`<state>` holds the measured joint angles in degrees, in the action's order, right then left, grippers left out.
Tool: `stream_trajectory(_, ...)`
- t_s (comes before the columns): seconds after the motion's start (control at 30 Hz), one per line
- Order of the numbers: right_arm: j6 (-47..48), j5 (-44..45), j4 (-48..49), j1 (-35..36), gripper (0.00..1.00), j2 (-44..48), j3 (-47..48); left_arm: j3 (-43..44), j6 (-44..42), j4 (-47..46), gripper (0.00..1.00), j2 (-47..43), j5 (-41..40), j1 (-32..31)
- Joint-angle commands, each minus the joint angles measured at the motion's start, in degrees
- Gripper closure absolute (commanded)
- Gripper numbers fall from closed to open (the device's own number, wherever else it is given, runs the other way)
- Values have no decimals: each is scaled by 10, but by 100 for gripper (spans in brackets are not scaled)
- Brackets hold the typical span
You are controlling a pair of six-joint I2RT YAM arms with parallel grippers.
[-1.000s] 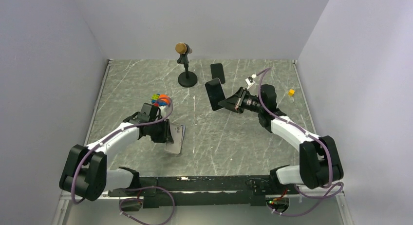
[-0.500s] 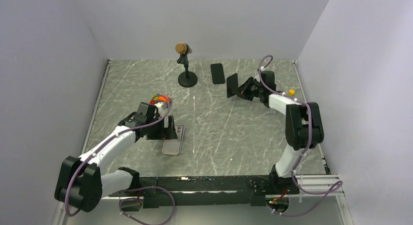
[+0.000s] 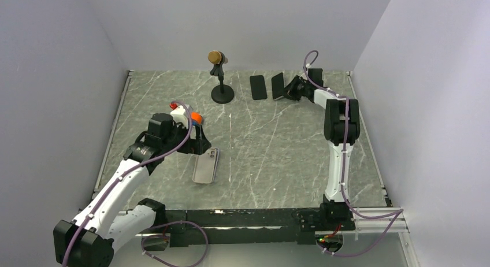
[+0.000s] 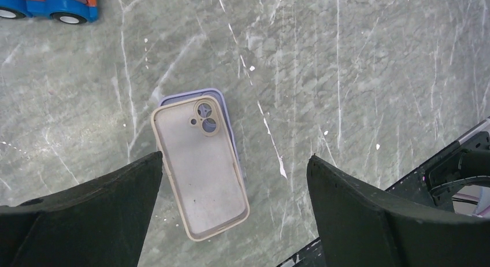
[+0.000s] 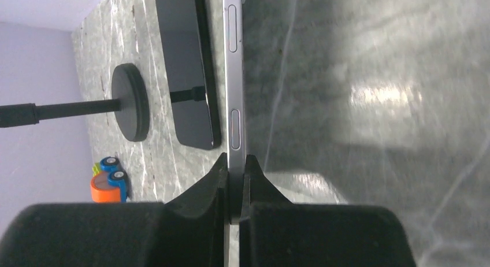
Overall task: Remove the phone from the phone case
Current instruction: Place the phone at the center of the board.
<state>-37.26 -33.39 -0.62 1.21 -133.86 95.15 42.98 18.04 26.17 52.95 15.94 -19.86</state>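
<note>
The beige phone case (image 4: 199, 169) lies flat on the marble table, with a lavender edge (image 4: 226, 108) showing beneath it. No phone shows in it. My left gripper (image 4: 236, 159) hovers open above it, fingers (image 4: 81, 221) apart on either side and touching nothing. In the top view the case (image 3: 206, 166) is just right of the left gripper (image 3: 198, 147). At the far back, my right gripper (image 3: 290, 89) is shut on the phone (image 3: 278, 86), held on edge. The wrist view shows its silver side (image 5: 234, 76) pinched between the right gripper (image 5: 234, 163) jaws.
A second black phone (image 3: 258, 86) lies flat right beside the held one. A microphone stand (image 3: 221, 88) is at the back centre. An orange and blue toy car (image 3: 190, 115) sits behind the left gripper. Walls close in the table's left, right and back sides.
The left gripper has opened, let go of the case and pulled up and back. The right arm has carried the phone from the table's middle to the far back, beside the other phone.
</note>
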Motion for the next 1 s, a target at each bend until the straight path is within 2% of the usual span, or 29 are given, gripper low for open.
stream_trajectory(0.0,29,-22,-110,2,93,-64,89,2,-22,-18,2,-7,-16,-1)
stream_trajectory(0.07,42,-32,-141,3,90,-88,132,-3,-21,-28,2,-18,-13,-1)
stream_trajectory(0.17,59,-29,-147,4,81,-96,145,-12,-18,-41,2,-34,-11,0)
stream_trajectory(0.37,92,-5,-183,16,74,-103,163,-9,-24,-35,1,-36,-21,0)
stream_trajectory(0.43,111,38,-211,20,62,-99,176,-7,-26,-32,1,-33,-23,0)
stream_trajectory(0.5,128,105,-259,26,45,-95,200,-6,-27,-28,1,-32,-26,0)
stream_trajectory(0.57,147,191,-334,34,11,-101,250,-11,-20,-27,1,-33,-32,0)
stream_trajectory(0.6,158,237,-383,40,2,-104,285,-14,-11,-27,1,-35,-40,0)
stream_trajectory(0.7,183,338,-444,54,0,-88,307,-20,9,-24,1,-41,-57,0)
stream_trajectory(0.83,184,410,-408,69,0,31,170,-30,42,-38,1,-69,-73,0)
stream_trajectory(0.97,169,393,-297,91,0,238,-56,-39,74,-65,1,-106,-88,1)
